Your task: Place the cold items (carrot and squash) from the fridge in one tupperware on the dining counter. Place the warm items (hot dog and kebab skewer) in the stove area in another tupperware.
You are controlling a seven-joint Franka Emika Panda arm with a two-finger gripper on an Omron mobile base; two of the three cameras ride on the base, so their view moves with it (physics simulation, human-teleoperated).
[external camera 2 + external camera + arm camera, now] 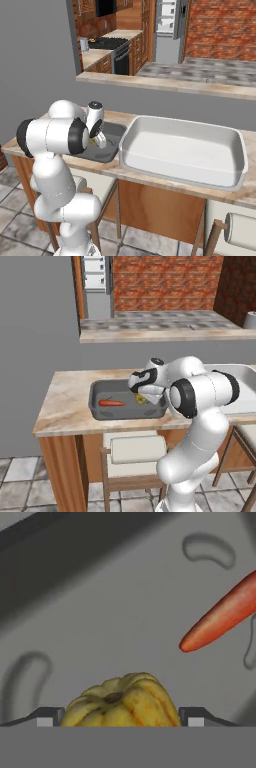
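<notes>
I'm seeing the gripper (pixel 120 718) fingers standing apart around the squash (pixel 122 701), carrot (pixel 111 403) lying nearby in the grey tub (pixel 100 411) on the counter (pixel 60 406).

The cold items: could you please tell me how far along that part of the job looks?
The carrot already lies in the dark tupperware. The squash sits between the open gripper fingers over its floor. The white tupperware has no hot dog or kebab skewer in it yet.
</notes>
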